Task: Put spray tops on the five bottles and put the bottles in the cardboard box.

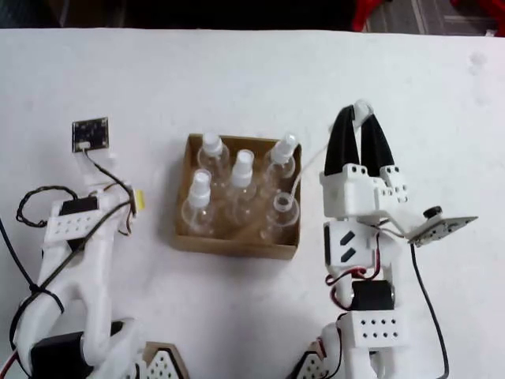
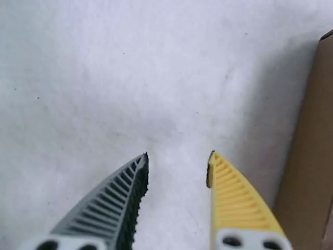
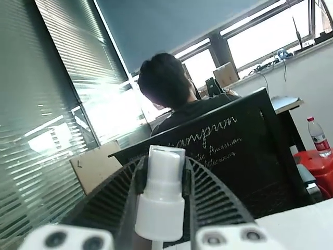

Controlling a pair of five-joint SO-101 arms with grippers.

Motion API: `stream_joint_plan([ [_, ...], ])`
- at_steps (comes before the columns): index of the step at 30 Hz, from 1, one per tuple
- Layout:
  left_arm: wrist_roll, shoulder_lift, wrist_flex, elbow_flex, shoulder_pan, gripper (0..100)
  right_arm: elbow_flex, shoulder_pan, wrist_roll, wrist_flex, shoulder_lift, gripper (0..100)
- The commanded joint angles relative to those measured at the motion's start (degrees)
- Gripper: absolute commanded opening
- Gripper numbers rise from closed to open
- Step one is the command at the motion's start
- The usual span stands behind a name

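high: overhead | left wrist: close, facing table [image 2: 156, 67] | right wrist: facing outward

White table [image 1: 237, 79] bears a cardboard box [image 1: 237, 243]

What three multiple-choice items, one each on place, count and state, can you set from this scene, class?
1. Where are the five bottles? A in the right jaws; B in the cardboard box; C in the left jaws.
2. How many bottles wear spray tops? A four; B two; C five.
3. The right jaws are: A open and empty; B shut on a bottle; C shut on a spray top.
Key: 1B, all five stand inside its walls; 2A, one bottle has a bare neck; 3C, the white top sits clamped between them.
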Motion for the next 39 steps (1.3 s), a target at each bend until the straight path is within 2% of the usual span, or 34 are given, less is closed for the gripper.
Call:
stream_joint_plan([
  [1,-0.5,-0.1,-1.3,-0.8,0.7,18,-3.3,0.2,-2.2,-4.9,3.5,1.6],
  [7,-0.5,-0.1,-1.3,-0.7,0.7,18,-4.7,1.1,-5.0,-16.6,18.0,1.6],
  [12,-0.5,-0.1,-1.3,-0.9,0.7,18,-0.7,3.1,-5.1,-21.8,15.4,1.6],
  [15,-0.5,-0.1,-1.3,-1.0,0.7,18,1.3,2.7,-5.0,-18.3,7.4,1.6],
  [20,-0.5,-0.1,-1.3,-1.0,0.7,18,1.4,-0.1,-5.1,-1.5,-6.9,1.6],
  [24,-0.6,-0.1,-1.3,-1.0,0.7,18,1.5,-1.2,-5.0,4.9,-13.4,1.6],
  [29,-0.6,-0.1,-1.3,-1.0,0.7,18,1.3,-1.1,-5.0,4.0,-9.5,1.6],
  [35,-0.6,-0.1,-1.3,-1.0,0.7,18,1.3,1.1,-5.4,-9.7,1.8,1.6],
  [39,-0.6,-0.1,-1.3,-1.0,0.7,18,1.6,1.4,-5.5,-11.0,4.1,1.6],
])
